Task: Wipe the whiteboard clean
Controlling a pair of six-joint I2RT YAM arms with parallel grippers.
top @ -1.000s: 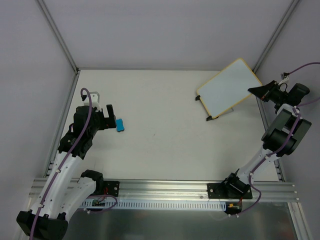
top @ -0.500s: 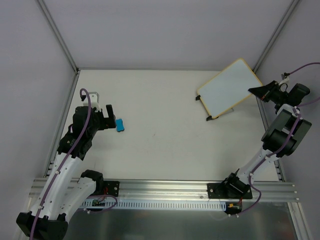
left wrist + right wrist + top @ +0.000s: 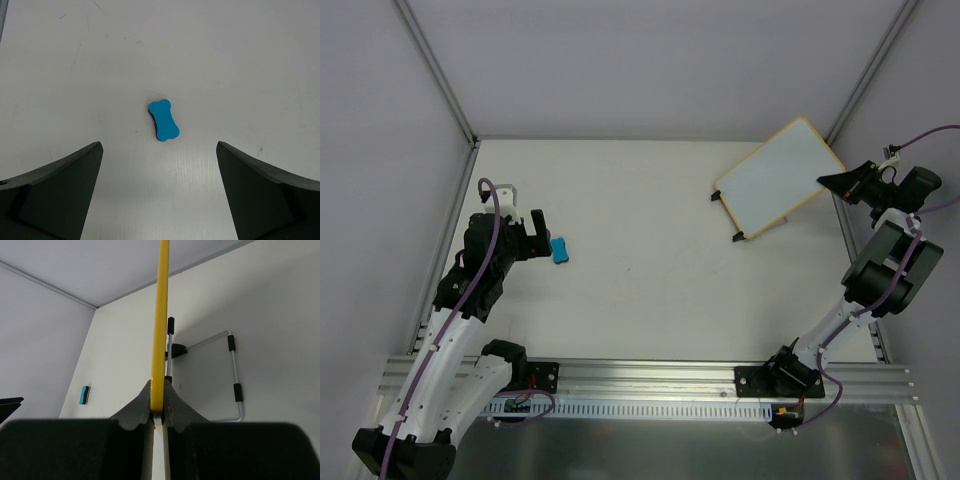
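The whiteboard [image 3: 777,177], white with a thin yellow-tan rim and two black feet, stands tilted at the back right of the table. My right gripper [image 3: 826,181] is shut on its right edge; in the right wrist view the yellow rim [image 3: 160,315] runs up from between the fingers of that gripper [image 3: 159,392]. The small blue eraser [image 3: 559,249] lies on the table at the left. My left gripper [image 3: 542,232] is open just left of it. In the left wrist view the eraser [image 3: 163,119] lies ahead of the open gripper [image 3: 159,165], untouched.
The board's wire stand [image 3: 236,375] shows behind it in the right wrist view. Grey walls [image 3: 640,60] enclose the white table [image 3: 640,260] at the back and sides. An aluminium rail [image 3: 650,378] with the arm bases runs along the near edge.
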